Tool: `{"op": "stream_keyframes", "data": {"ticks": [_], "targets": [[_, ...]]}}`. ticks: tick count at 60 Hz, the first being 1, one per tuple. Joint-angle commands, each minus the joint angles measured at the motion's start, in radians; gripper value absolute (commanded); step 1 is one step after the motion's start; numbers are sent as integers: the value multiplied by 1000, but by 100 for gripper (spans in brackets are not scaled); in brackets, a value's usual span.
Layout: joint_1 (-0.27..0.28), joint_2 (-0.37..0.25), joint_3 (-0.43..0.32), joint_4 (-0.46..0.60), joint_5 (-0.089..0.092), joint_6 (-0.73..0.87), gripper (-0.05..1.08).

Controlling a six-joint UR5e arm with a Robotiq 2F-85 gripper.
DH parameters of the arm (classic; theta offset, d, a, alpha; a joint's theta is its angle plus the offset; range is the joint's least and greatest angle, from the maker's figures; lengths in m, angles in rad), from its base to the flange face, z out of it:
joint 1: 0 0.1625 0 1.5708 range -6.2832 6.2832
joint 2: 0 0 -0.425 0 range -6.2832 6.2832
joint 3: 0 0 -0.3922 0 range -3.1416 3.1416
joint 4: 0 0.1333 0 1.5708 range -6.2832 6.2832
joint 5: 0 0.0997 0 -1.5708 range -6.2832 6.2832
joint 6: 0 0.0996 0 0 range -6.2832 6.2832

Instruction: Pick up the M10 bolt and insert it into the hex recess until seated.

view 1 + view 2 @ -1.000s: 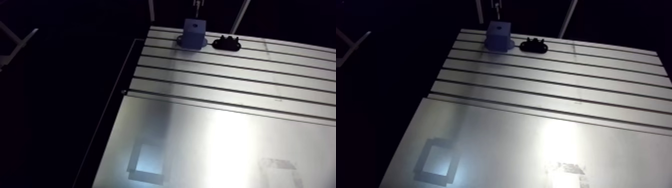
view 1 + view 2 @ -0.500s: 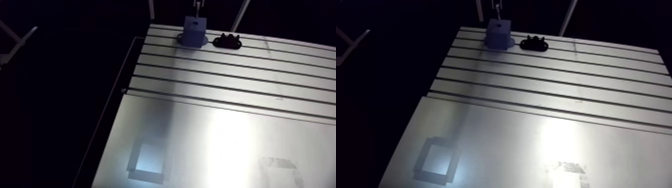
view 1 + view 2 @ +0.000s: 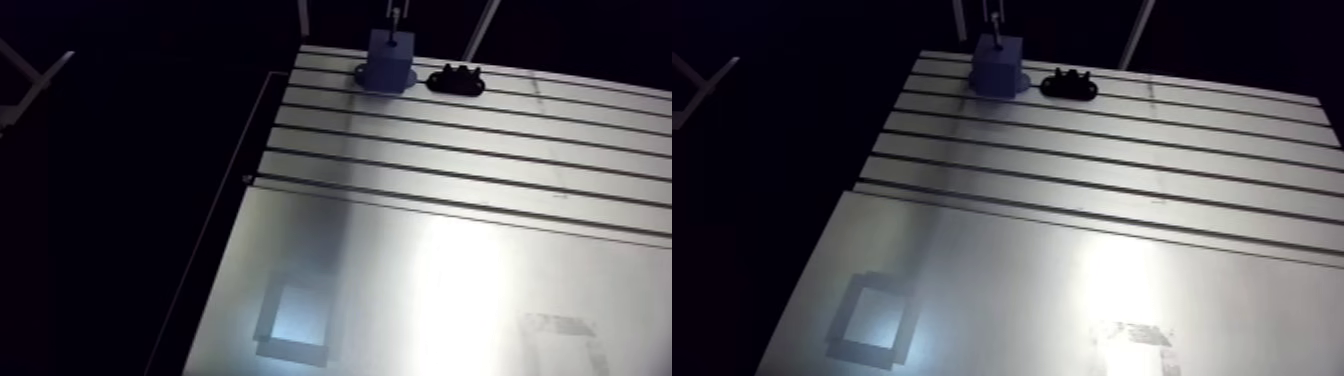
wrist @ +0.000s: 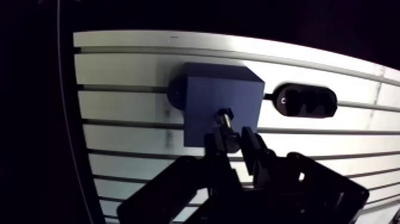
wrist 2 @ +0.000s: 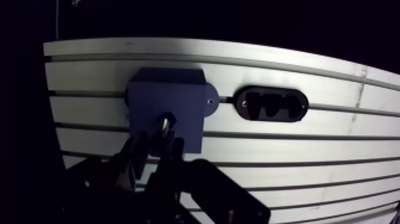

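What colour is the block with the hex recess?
Blue. The blue square block shows best in the wrist view.

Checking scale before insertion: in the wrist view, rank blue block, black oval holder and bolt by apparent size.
1. blue block
2. black oval holder
3. bolt, in the claw: smallest though nearest the camera.

This looks like a robotics lab or test workshop. The work surface is a slotted aluminium bench whose long parallel grooves run past a blue block with a screw-holed flange at its side. Just beside the block sits a black oval holder, and well apart from the block a smooth metal sheet covers the bench. Over the block's top face a two-fingered robot tool pinches a bolt, with darkness all around the bench.
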Motion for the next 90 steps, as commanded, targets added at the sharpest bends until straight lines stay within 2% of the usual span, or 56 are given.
{"op": "stream_keyframes", "data": {"ticks": [1,90], "targets": [[0,7,0,-1,-1,0,80],[0,19,5,-4,-4,-2,80]]}}
